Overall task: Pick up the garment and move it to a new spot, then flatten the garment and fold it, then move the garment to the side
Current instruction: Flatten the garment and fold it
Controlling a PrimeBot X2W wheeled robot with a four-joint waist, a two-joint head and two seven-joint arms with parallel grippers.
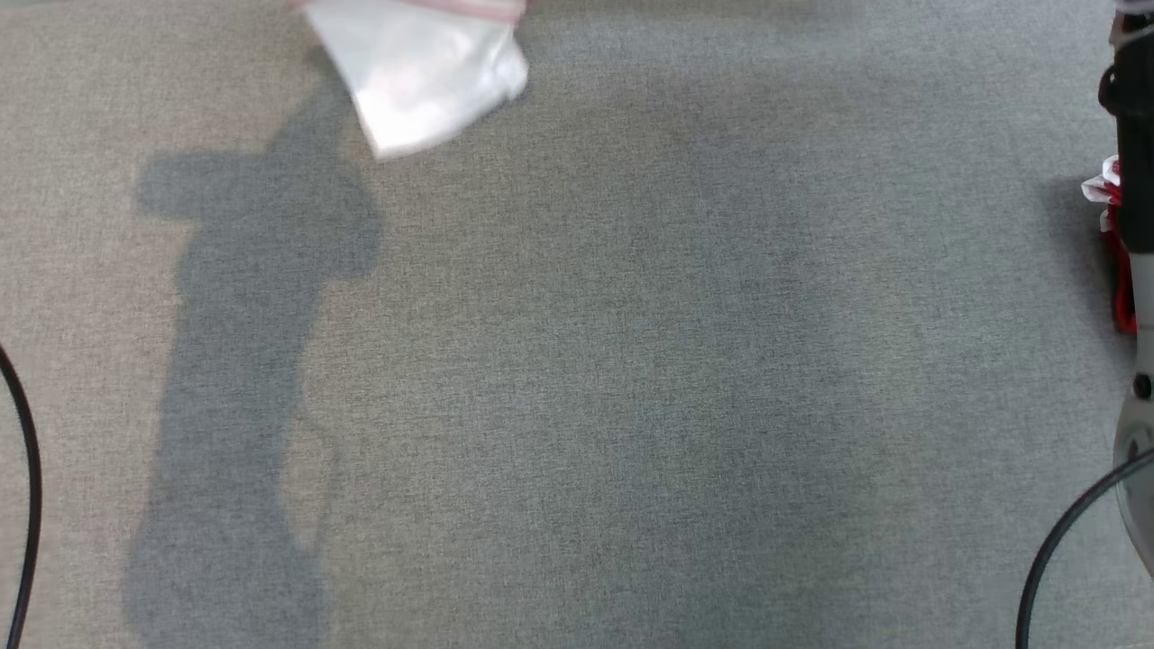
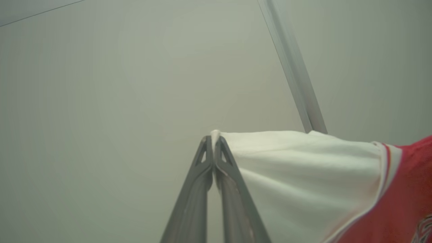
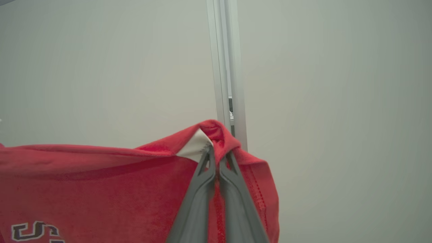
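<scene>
Jaws: left jaws and right jaws both clenched on the red-and-white soft fabric garment (image 3: 101,182).
Garment: should hang taut and level.
Table: grey fabric-topped table (image 1: 577,406) calls for an even lowering.

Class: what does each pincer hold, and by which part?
Both hold the garment: left pincer at a white edge, right pincer at a red edge fold.
</scene>
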